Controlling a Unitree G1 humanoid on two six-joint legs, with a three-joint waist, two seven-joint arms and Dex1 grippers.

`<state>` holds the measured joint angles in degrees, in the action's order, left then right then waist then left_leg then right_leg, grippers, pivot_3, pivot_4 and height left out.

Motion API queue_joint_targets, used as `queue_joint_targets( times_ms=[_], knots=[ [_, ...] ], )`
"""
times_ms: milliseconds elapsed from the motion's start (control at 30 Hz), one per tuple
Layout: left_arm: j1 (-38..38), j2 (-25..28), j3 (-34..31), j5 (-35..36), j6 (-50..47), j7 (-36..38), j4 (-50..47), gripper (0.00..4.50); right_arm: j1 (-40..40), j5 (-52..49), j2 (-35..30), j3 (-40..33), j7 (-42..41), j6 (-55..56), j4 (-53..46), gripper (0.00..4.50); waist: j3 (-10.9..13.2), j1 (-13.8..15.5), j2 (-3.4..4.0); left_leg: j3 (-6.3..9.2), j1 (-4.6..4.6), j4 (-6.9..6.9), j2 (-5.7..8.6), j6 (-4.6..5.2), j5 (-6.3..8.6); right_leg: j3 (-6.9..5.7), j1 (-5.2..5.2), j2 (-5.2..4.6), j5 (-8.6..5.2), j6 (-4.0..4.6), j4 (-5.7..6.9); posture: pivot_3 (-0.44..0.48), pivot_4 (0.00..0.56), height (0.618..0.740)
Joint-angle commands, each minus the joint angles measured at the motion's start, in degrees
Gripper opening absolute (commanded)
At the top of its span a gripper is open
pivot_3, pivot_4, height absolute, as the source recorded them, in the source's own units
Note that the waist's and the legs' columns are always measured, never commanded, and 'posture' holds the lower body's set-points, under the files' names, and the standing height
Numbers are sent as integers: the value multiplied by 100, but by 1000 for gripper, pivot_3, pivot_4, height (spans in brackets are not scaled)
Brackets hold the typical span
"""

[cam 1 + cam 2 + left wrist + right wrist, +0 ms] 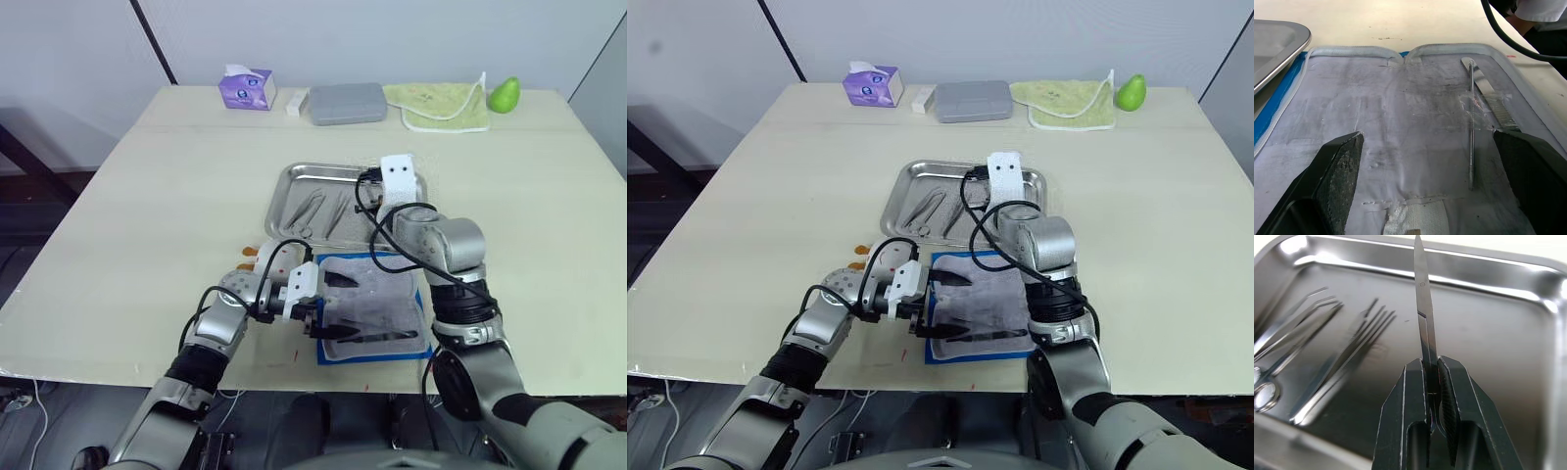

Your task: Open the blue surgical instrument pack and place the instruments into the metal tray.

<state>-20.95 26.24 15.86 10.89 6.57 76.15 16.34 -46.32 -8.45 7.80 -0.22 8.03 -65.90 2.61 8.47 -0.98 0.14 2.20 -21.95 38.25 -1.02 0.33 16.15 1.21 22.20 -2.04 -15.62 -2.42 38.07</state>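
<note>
Right gripper [1431, 382]: we see it clamping slender scissors [1422, 318] above the metal tray [1488, 289].
Left gripper [1425, 171]: spread wide over the blue surgical instrument pack [1400, 122], apparently not touching.

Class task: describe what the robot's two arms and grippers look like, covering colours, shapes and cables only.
Both arms are silver-grey metal with rounded joints and black collars, with looping black cables. Each wrist carries a white block. The left gripper and right gripper each have two black wedge-shaped fingers with rough textured pads.

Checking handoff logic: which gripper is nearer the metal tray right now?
Right. The right gripper is over the metal tray, shut on scissors. The left gripper is open over the blue surgical instrument pack, short of the tray.
</note>
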Motion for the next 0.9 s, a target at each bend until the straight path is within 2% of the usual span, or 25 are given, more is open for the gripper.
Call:
queue_joint_targets(
  times_ms=[33,300,900],
  knots=[
    [161,39,131,-199,-164,-106,224,4500,157,-152,510,131,-107,269,-41,73,0,0,0,0,0,0,0,0,0,0,0,0,0,0,0,0,150,740],
    [196,56,112,-198,-180,-130,193,4500,344,-146,386,419,-221,534,218,73,0,-8,0,-2,1,-2,-1,0,0,2,0,0,0,0,-1,0,150,740],
    [204,80,99,-200,-200,-154,173,4500,396,-124,327,328,-49,629,343,73,1,-14,1,-2,1,-4,-2,0,0,4,2,1,0,0,-1,0,150,740]
  ],
)
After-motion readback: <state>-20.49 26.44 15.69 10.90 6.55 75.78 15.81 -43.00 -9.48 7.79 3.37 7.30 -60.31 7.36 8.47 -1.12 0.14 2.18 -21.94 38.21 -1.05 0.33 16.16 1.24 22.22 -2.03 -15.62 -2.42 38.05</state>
